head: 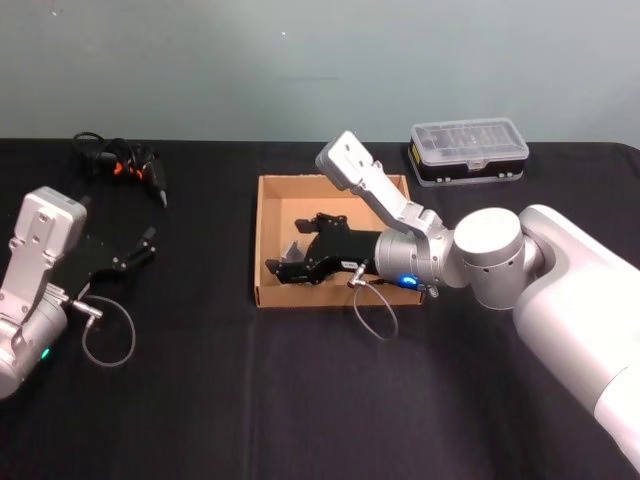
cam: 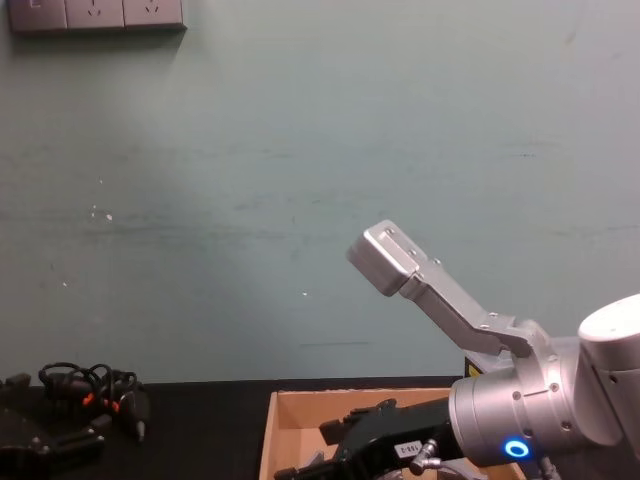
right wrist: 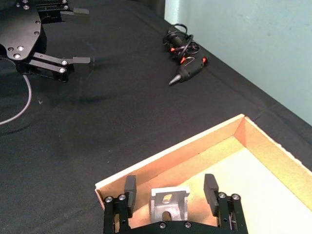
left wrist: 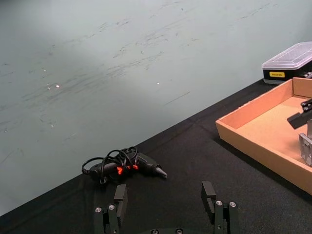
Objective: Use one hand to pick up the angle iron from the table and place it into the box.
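The angle iron (right wrist: pixel 168 205), a small silvery-grey bent bracket with a slot through its face, is seen inside the box (head: pixel 268 240), near the box's 8 o'clock corner in the head view. The right gripper (right wrist: pixel 169 189) is positioned over that corner, its fingers (right wrist: pixel 211 186) spread wide to either side of the bracket with a gap on each side, nothing being gripped. The left gripper (head: pixel 143 246) is held above the black table (head: pixel 220 400) at 9 o'clock from the box, its fingers spread apart and empty.
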`<move>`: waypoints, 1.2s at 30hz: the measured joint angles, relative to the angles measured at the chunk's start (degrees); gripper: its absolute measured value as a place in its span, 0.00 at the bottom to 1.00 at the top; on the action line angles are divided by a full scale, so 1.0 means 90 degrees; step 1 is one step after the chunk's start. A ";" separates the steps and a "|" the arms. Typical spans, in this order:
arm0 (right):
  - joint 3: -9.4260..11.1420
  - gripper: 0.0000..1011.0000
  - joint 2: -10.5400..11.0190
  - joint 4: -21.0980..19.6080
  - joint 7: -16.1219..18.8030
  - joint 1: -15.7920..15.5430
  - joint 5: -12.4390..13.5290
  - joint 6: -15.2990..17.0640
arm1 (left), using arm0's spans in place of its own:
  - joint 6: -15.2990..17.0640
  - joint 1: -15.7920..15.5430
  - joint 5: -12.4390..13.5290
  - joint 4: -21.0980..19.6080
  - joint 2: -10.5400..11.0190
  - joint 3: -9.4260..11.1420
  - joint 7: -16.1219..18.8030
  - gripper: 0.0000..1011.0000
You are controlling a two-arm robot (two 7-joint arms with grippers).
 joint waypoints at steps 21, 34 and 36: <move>0.0439 0.99 0.0555 -0.1579 -0.0461 -0.0672 0.0254 0.0055 | 0.0000 0.0000 0.0000 0.0000 0.0000 0.0000 0.0000 0.99; 0.1025 0.99 0.1239 -0.3117 -0.1370 -0.1754 0.0166 -0.0162 | 0.0000 0.0000 0.0000 0.0000 0.0000 0.0000 0.0000 0.99; 0.1120 0.99 0.1313 -0.3262 -0.1490 -0.1902 0.0115 -0.0222 | 0.0000 0.0000 0.0000 0.0000 0.0000 0.0000 0.0000 0.99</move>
